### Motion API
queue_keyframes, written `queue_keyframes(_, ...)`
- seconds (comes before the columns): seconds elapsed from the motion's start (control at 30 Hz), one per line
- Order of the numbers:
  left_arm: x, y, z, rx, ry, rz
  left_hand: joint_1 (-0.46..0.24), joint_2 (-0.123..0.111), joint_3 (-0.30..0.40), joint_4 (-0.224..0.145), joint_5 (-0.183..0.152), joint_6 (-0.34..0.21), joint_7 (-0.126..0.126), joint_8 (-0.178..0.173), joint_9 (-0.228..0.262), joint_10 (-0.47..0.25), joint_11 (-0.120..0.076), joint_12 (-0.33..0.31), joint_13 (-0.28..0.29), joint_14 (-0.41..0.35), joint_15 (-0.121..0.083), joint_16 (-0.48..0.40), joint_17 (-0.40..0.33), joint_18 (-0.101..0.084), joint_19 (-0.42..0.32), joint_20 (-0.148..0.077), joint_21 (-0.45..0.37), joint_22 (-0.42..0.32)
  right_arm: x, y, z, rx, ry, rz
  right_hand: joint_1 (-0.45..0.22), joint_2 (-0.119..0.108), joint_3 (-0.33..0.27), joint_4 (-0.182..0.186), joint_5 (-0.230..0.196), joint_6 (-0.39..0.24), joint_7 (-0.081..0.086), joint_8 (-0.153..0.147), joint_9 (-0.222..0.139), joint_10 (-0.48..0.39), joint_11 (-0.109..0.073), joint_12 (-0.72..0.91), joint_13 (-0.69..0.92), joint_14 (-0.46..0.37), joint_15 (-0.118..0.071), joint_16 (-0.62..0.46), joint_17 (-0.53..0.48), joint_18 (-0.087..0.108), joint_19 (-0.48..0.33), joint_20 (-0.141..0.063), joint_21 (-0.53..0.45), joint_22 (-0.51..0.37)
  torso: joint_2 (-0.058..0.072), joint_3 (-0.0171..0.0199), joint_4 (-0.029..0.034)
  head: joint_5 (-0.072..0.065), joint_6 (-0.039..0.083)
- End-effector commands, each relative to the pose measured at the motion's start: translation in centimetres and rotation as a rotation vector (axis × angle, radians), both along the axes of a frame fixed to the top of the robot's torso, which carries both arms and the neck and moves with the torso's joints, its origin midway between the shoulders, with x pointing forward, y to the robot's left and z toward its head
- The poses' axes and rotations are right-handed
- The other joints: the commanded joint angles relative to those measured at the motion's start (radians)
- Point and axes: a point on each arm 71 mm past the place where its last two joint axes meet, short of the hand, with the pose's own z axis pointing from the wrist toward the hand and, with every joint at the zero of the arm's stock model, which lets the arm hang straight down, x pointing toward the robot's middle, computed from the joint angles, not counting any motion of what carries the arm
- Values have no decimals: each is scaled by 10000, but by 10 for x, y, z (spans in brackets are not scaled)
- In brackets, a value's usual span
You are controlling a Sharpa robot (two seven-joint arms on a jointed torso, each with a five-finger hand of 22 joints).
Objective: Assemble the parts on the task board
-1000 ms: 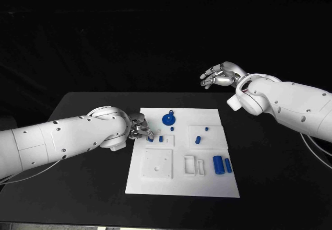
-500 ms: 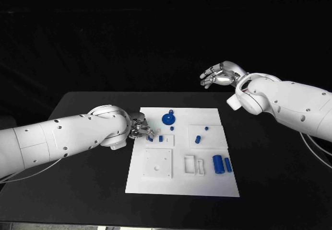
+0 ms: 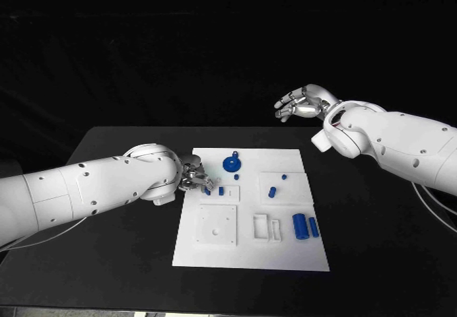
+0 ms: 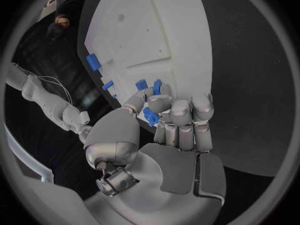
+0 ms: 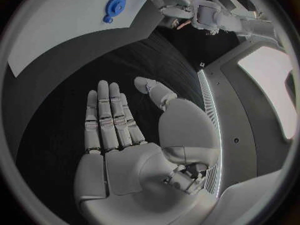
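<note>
The white task board [image 3: 249,254] lies in the middle of the black table. My left hand [image 3: 193,178] hangs over the board's left edge and pinches a small blue part [image 4: 150,116] between thumb and curled fingers, close to a small blue peg [image 3: 221,191]. A round blue disc part [image 3: 232,162] sits at the board's far end, also seen as the disc [image 5: 115,6]. A short blue piece [image 3: 273,193] and two blue cylinders [image 3: 300,226] lie on the board's right side. My right hand [image 3: 303,104] is raised past the table's far edge, half-open and holding nothing, fingers [image 5: 109,117] curled.
A white square plate [image 3: 217,224] and white bracket pieces [image 3: 262,226] sit on the near half of the board. Black table surface [image 3: 381,218] extends on both sides of the board. My left forearm [image 3: 86,191] crosses the table's left side.
My left hand has edged slightly further along the board's left edge, still holding the small blue part. The right hand has stayed put.
</note>
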Motion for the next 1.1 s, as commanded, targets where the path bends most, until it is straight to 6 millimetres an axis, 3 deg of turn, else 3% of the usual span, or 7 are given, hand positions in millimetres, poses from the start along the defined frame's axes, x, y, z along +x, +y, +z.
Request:
queue_keyframes(0.03, -3, -6, -4, 256, 162, -415, -12, 119, 71, -6, 9, 1280, -825, -16, -29, -240, -284, 40, 16, 102, -410, 32, 17, 863, -72, -537, 37, 199, 0, 1, 0, 7, 11, 96, -38, 7, -21, 30, 35, -71, 115, 67, -15, -6, 68, -51, -14, -72, 18, -43, 7, -142, -70, 19, -59, 18, 3, -3, 7, -3, -13)
queue_keyframes(0.57, -3, -9, -5, 352, 272, -448, -172, -66, 110, 143, -481, 1162, -768, -85, -65, -317, -212, 28, -59, 13, -364, -44, 18, 867, -208, -511, 36, 153, 0, 1, 0, 9, 14, 94, -40, 10, -20, 32, 36, -73, 116, 69, -18, -4, 69, -53, -14, -72, 19, -44, 8, -141, -68, 21, -67, 26, -1, -4, 13, -38, -45)
queue_keyframes(0.67, -3, -8, -5, 363, 268, -417, -436, -448, 48, 462, -1535, 1092, -748, -190, -125, -352, -188, -44, -152, -34, -354, -133, -7, 893, -278, -514, -21, 113, 0, 1, 0, 8, 19, 97, -40, 10, -20, 32, 36, -74, 116, 70, -18, -4, 69, -53, -14, -72, 19, -44, 9, -141, -68, 21, -69, 27, -1, -11, 13, -47, -47)
queue_keyframes(0.77, -2, -5, -5, 424, 272, -306, -624, -766, 17, 692, -1956, 1061, -732, -246, -151, -364, -178, -87, -212, -64, -350, -188, -15, 910, -324, -516, -64, 92, 0, 1, 0, 9, 19, 99, -41, 9, -20, 32, 36, -74, 116, 70, -19, -4, 69, -54, -14, -72, 19, -44, 9, -141, -67, 21, -70, 28, 0, -9, 18, -52, -48)
queue_keyframes(0.9, 0, -1, -5, 573, 133, -149, -866, -1342, 9, 1072, -3639, 1006, -723, -297, -154, -398, -170, -149, -278, -116, -348, -260, -20, 945, -408, -523, -161, 52, 0, 0, 0, 15, 21, 83, -43, 8, -21, 33, 36, -75, 117, 70, -20, -4, 69, -54, -14, -73, 19, -44, 9, -141, -67, 22, -72, 30, -3, -8, 17, -57, -47)
queue_keyframes(1.03, 1, 2, -4, 546, 3, 9, -991, -1686, 52, 1353, -4502, 1000, -740, -300, -138, -399, -176, -155, -298, -120, -362, -279, -10, 968, -428, -530, -195, 42, 0, 0, -1, 17, 20, 79, -51, 11, -24, 39, 32, -77, 118, 70, -21, -4, 70, -55, -14, -74, 20, -45, 9, -142, -66, 24, -75, 33, 0, -11, 11, -56, -41)
queue_keyframes(1.1, 2, 4, -3, 473, -143, 130, -1022, -1779, 86, 1469, -4654, 994, -731, -302, -132, -402, -187, -158, -305, -120, -367, -285, -5, 976, -432, -532, -203, 41, 0, 0, -1, 17, 16, 61, -53, 11, -25, 40, 31, -77, 118, 70, -21, -4, 70, -56, -15, -74, 20, -45, 9, -142, -66, 24, -76, 34, 2, -13, 9, -64, -40)
